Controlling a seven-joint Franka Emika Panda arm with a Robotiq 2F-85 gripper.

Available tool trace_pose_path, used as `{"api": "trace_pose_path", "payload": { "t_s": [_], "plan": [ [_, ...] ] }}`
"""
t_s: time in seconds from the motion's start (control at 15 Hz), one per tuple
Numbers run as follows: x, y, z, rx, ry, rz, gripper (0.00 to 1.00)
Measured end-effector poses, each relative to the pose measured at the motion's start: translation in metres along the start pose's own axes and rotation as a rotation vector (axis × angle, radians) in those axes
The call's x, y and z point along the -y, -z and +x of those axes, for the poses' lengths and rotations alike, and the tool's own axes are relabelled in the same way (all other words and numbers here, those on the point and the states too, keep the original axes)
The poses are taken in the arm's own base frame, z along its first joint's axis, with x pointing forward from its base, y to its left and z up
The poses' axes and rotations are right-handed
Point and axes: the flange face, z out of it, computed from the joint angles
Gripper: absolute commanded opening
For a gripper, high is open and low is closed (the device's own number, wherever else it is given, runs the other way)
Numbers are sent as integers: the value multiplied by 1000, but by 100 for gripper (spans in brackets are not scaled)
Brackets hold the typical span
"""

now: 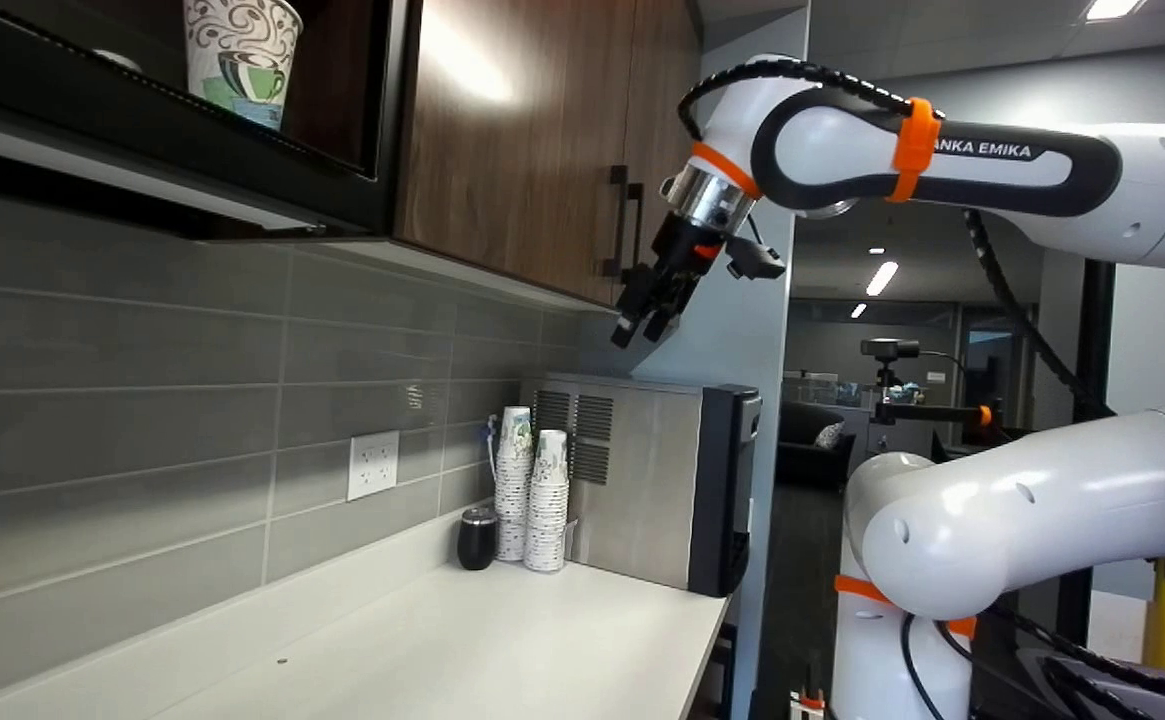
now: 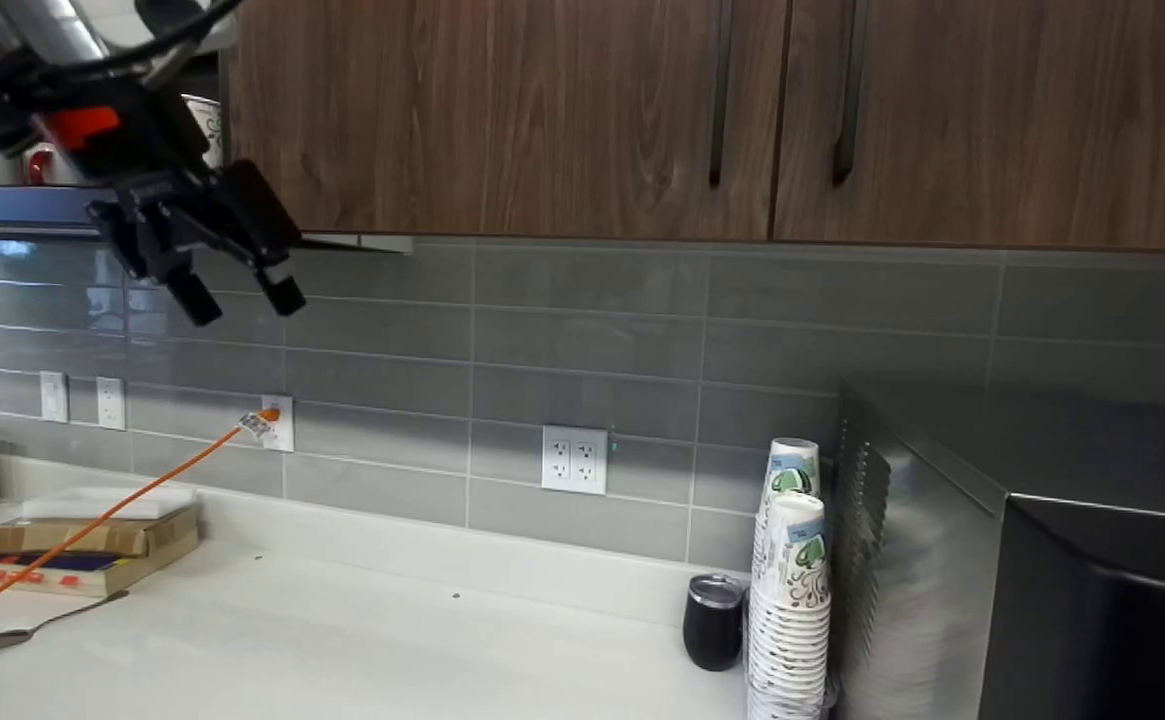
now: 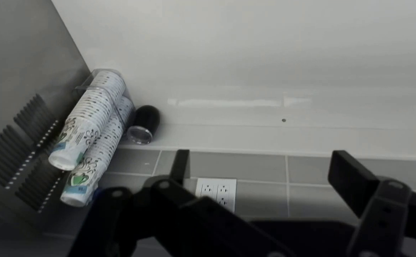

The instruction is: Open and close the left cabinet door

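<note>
The left cabinet door (image 1: pixel 517 150) is a flat brown wood-grain panel, and it also shows in an exterior view (image 2: pixel 502 120). It looks shut, flush with the right door (image 2: pixel 1022 120) beside it. Its black bar handle (image 2: pixel 721 95) is near its lower right corner and also shows in an exterior view (image 1: pixel 615 222). My gripper (image 1: pixel 639 330) is in the air in front of the cabinet, its fingertips lower than the door's bottom edge. It also shows in an exterior view (image 2: pixel 242 297), apart from the handle. In the wrist view the gripper (image 3: pixel 261 171) is open with nothing between its fingers.
The white counter (image 2: pixel 392 640) lies below. A steel machine (image 1: pixel 632 480) stands near stacked paper cups (image 1: pixel 546 510) and a black tumbler (image 1: pixel 477 538). An orange cord (image 2: pixel 142 490) runs past boxes (image 2: pixel 92 545). An open shelf (image 1: pixel 142 120) adjoins the left door.
</note>
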Motion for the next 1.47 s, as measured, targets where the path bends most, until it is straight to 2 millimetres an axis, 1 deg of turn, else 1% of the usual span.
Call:
{"api": "trace_pose_path", "payload": {
  "t_s": [0.2, 0.33, 0.6, 0.8, 1.07, 1.27, 1.47],
  "plan": [
    [-34, 41, 12, -84, 38, 13, 100],
    [-55, 63, 20, -128, 67, 17, 100],
    [-95, 98, 35, -195, 89, 8, 100],
    [-134, 121, 39, -256, 78, 3, 100],
    [-183, 139, 52, -339, 47, -12, 100],
    [-216, 145, 70, -360, 32, -31, 100],
    [-250, 146, 91, -364, 25, -39, 100]
  ]
}}
